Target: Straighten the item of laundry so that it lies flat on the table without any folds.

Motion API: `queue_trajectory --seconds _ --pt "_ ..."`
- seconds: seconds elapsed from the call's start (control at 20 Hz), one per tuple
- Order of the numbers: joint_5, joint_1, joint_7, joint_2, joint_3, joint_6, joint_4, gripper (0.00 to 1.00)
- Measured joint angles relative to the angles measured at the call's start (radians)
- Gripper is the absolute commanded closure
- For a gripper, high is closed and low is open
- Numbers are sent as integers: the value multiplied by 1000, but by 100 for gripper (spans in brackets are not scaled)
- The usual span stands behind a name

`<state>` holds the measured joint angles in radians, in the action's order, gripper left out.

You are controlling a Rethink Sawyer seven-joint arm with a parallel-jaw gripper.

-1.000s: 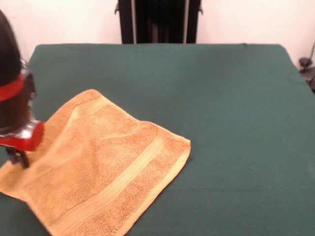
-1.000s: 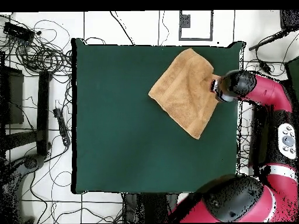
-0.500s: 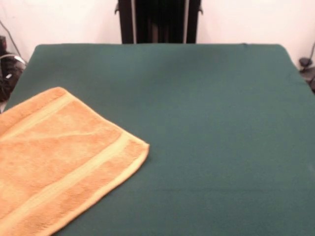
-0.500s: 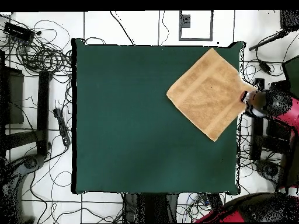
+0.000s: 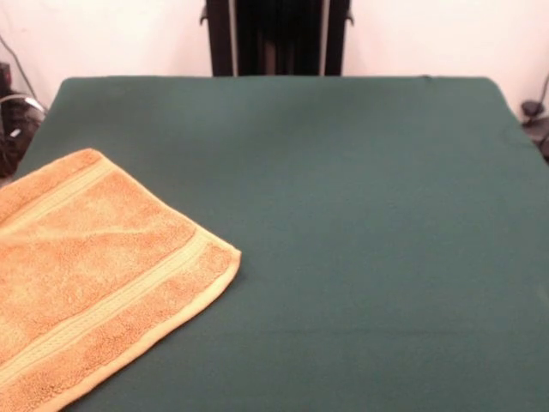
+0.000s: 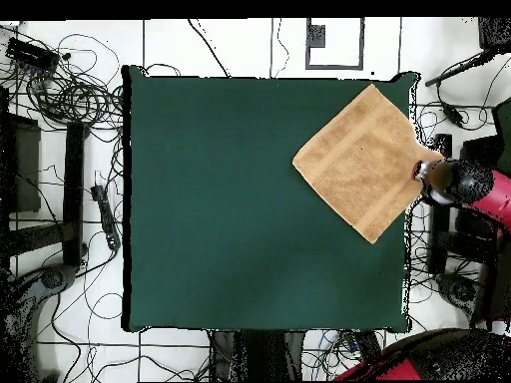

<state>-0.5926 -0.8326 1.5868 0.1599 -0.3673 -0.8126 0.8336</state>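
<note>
The towel (image 5: 94,275) lies spread as a diamond at one corner of the table (image 5: 360,215), with both woven bands showing and no fold visible, so the flattening looks mostly done; one corner reaches past the table edge where the gripper (image 6: 431,180) sits, its fingers clamped on that corner. The gripper is still pulling that corner farther out
</note>
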Motion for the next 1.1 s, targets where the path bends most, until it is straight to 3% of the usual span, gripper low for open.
queue_trajectory --seconds 1.1 --pt "-19 9 0 -57 -1 56 -4 100"
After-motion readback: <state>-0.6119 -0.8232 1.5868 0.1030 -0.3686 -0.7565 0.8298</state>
